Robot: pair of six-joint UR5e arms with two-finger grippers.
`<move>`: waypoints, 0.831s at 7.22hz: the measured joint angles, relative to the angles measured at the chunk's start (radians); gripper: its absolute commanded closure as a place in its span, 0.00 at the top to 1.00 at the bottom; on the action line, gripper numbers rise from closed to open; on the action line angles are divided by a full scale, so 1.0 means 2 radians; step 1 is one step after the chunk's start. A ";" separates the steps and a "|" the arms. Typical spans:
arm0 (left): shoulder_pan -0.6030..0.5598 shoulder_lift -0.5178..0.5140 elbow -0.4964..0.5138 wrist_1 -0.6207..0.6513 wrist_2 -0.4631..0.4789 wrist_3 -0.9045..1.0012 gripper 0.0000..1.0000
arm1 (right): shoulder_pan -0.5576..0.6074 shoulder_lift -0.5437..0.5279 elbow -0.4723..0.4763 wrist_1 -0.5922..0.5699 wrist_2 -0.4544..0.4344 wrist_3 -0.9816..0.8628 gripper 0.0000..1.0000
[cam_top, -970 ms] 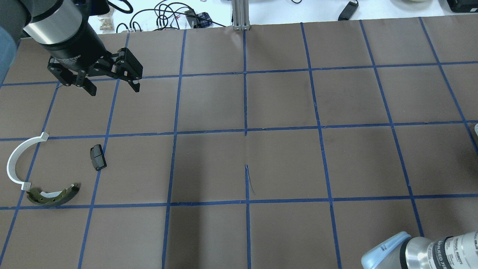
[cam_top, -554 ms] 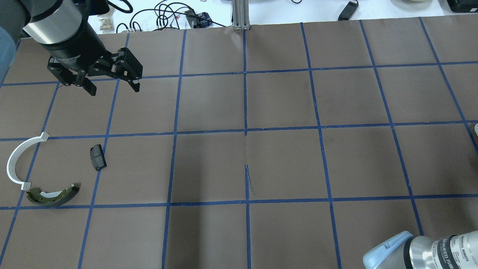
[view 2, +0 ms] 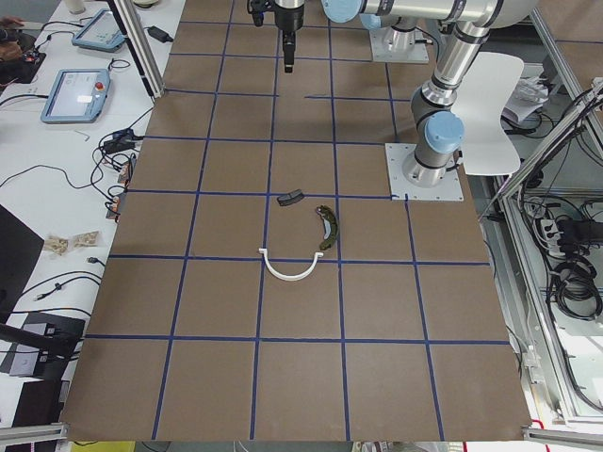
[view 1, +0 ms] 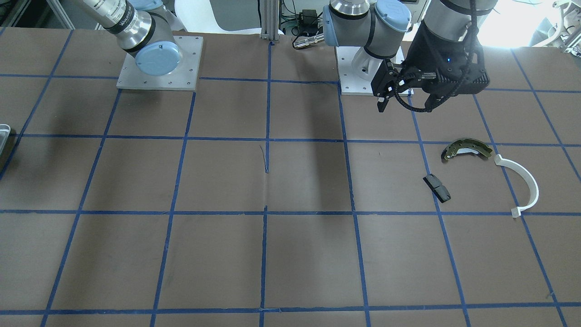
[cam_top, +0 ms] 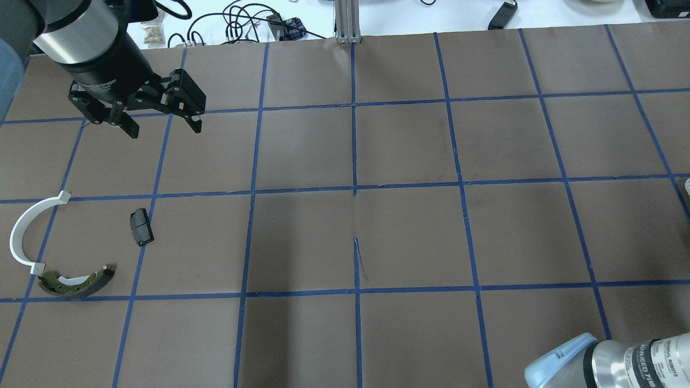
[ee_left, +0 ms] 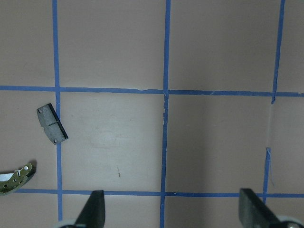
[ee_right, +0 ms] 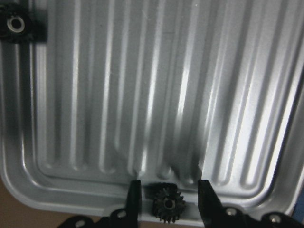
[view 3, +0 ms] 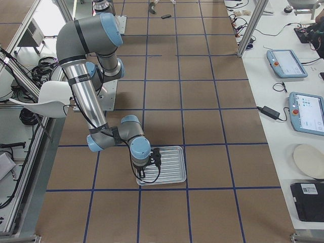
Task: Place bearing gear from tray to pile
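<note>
Bearing gear (ee_right: 167,209): find it at 6 o'clock in the right wrist view, lying flat at the near edge of the ribbed metal tray (ee_right: 142,95). The right gripper (ee_right: 169,184) is spread, with one finger on each side of the bearing gear and a gap on both sides. A second gear (ee_right: 15,23) lies in the tray's 11 o'clock corner.

Writing: "UNIVERSAL ROBOTS" can be partly read round the right arm (cam_top: 666,350) at 5 o'clock in the overhead view. The lettering on the left wrist body is too small to read.

Change: compare the overhead view with the one a second earlier. The right arm's pale blue joint cap (cam_top: 555,361) has shifted slightly toward 3 o'clock. The left gripper (cam_top: 164,129) and the pile (view 1: 465,148) have not moved.

Surroundings: the left gripper hangs above the bench (cam_top: 409,145) at 10 o'clock, spread wide and empty. The pile lies at 8 o'clock. It consists of a white half-ring (cam_top: 21,231), an olive brake shoe (cam_top: 78,281) just beside the half-ring's lower end, and a black pad (cam_top: 142,227) set apart from both. Only a sliver of the tray shows at 3 o'clock, well apart from the pile. Brown bench covering with blue tape lines (cam_top: 356,188) lies between them. Cables (cam_top: 237,21) and an aluminium post (cam_top: 347,21) stand beyond the bench at 12 o'clock.
</note>
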 measured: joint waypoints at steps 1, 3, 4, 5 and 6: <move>0.000 0.000 0.000 0.000 0.000 0.000 1.00 | 0.000 0.000 0.000 0.001 0.000 0.000 0.42; 0.000 0.000 0.000 0.000 0.000 0.000 1.00 | 0.000 0.000 0.000 0.003 -0.003 0.000 0.22; 0.000 0.000 0.000 0.000 0.000 0.000 1.00 | 0.000 0.000 0.000 0.004 -0.004 0.000 0.14; 0.000 0.000 0.000 0.000 0.000 0.000 1.00 | 0.000 -0.001 0.000 0.004 -0.005 0.001 0.08; 0.000 0.000 0.000 0.001 0.000 0.000 1.00 | 0.000 -0.002 0.000 0.005 -0.005 0.002 0.08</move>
